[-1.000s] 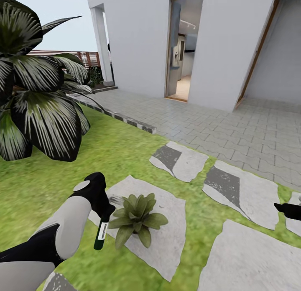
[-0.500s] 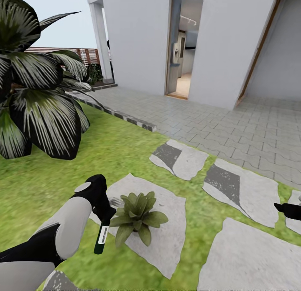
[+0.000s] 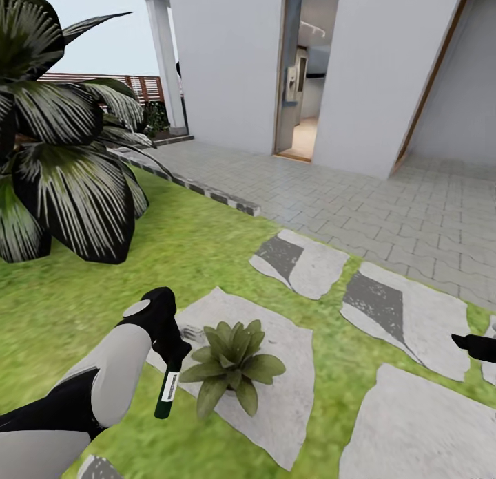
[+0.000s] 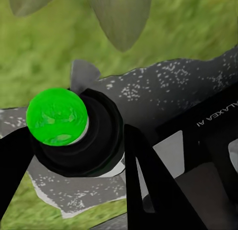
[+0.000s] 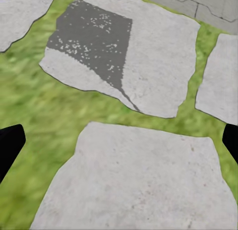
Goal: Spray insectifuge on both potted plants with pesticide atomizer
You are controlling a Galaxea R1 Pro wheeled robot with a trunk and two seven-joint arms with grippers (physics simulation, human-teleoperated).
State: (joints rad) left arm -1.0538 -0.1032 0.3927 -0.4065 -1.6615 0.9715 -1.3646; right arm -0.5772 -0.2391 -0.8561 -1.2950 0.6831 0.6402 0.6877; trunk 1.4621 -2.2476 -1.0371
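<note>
My left gripper [image 3: 173, 352] is shut on the pesticide atomizer [image 3: 166, 393], a slim dark-green bottle with a white label that hangs down over the grass. Just to its right, one potted plant [image 3: 234, 352], a low rosette of pointed green leaves, sits on a grey stepping stone [image 3: 293, 389]. In the left wrist view the atomizer's bright green end [image 4: 57, 116] faces the camera between black fingers [image 4: 144, 170], with a leaf [image 4: 121, 17] beyond it. My right gripper [image 3: 475, 346] pokes in at the right edge; its wrist view shows the gripper [image 5: 120, 143] open over bare stones.
A big striped-leaf plant [image 3: 62, 155] fills the left side on the lawn. More stepping stones [image 3: 303, 262] [image 3: 406, 317] lie to the right. Behind them are a paved terrace [image 3: 386, 204], a white house with an open doorway [image 3: 300, 73] and a brown fence [image 3: 138, 87].
The whole head view has shifted slightly, so the plant and stones now sit a little further right and lower in the picture. Both arms hold the same pose, and the bottle stays gripped.
</note>
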